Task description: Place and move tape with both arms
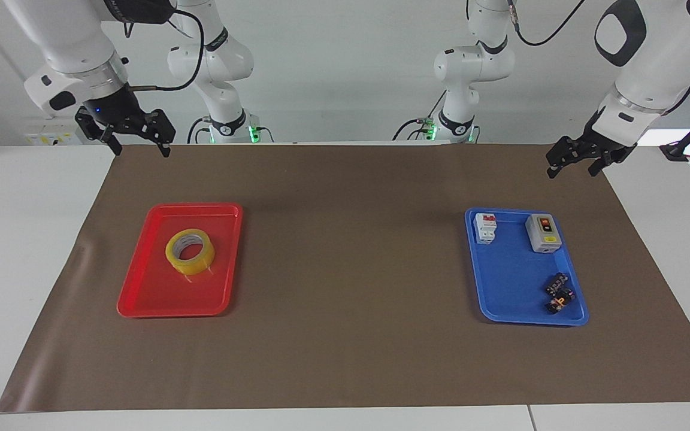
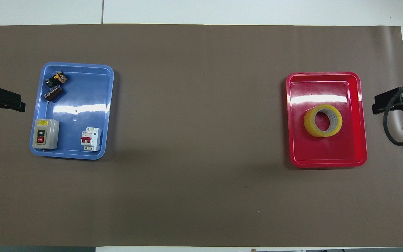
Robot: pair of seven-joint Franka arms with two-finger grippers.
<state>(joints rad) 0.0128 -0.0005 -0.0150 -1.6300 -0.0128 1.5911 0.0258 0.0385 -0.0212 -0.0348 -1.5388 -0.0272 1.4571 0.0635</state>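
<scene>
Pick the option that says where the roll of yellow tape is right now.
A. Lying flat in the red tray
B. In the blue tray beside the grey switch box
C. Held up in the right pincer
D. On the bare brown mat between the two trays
A: the tape lies flat inside the red tray, and no pincer touches it.

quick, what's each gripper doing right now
left gripper: open, holding nothing, up over the mat's edge near the blue tray.
right gripper: open, holding nothing, up above the mat's edge near the red tray.
</scene>
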